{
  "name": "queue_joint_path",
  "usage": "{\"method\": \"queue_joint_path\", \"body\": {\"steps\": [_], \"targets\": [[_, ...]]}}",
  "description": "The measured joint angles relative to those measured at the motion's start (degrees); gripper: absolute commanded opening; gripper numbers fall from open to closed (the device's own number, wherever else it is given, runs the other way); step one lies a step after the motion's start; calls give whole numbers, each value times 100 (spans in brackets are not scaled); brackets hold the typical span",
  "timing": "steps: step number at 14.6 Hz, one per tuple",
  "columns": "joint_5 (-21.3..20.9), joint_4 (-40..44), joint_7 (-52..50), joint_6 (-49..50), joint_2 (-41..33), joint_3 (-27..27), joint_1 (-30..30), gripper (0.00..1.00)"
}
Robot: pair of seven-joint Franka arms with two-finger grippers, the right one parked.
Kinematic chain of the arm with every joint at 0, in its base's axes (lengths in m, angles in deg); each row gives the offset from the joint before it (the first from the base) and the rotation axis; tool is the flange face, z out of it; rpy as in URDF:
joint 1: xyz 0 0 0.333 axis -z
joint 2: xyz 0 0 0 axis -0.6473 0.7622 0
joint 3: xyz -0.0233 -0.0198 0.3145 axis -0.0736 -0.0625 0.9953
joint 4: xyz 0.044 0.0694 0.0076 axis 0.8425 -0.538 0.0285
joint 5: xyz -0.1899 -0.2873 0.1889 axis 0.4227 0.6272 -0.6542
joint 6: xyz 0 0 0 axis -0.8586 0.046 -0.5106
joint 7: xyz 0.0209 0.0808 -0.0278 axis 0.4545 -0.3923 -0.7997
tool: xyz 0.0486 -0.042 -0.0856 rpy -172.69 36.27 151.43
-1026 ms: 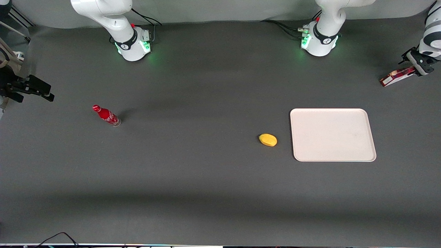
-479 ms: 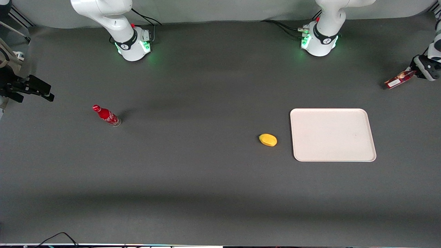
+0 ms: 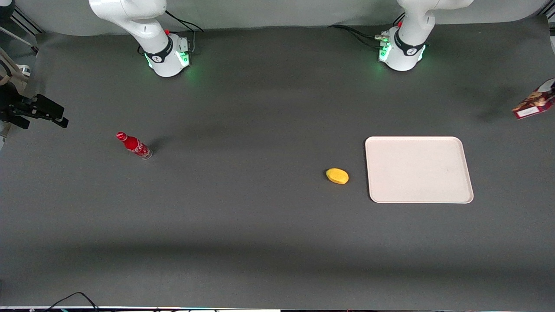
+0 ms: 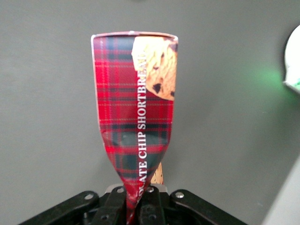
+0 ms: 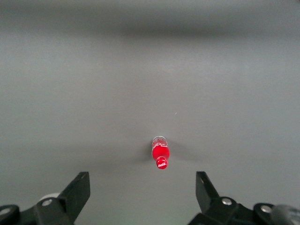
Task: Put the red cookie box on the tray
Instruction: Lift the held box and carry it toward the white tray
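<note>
The red cookie box is a tartan-red carton printed with a chocolate-chip cookie. My left gripper is shut on one pinched end of it. In the front view the red cookie box hangs tilted above the table at the working arm's end, white label end lowest, and the gripper is cut off by the picture's edge. The off-white tray lies flat and bare on the table, nearer to the front camera than the box and apart from it.
A yellow fruit lies beside the tray on its parked-arm side. A small red soda bottle stands toward the parked arm's end of the table. The two arm bases stand at the table's back edge.
The box has risen off the table in the gripper's hold and swung outward toward the working arm's end. The gripper has left the front view.
</note>
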Motion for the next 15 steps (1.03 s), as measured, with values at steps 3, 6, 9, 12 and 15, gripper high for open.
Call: {"method": "queue_joint_path", "body": {"steps": [3, 6, 9, 12, 15], "targets": [[-536, 1302, -1044, 1431, -19, -310, 70, 0], [-892, 2512, -2582, 2708, -38, -805, 172, 0], [-1006, 3486, -4725, 3824, -56, -1488, 254, 0], [-999, 3795, -7050, 4154, -53, -2304, 276, 0], [-1001, 3777, -9137, 3506, 30, -3154, 278, 0]]}}
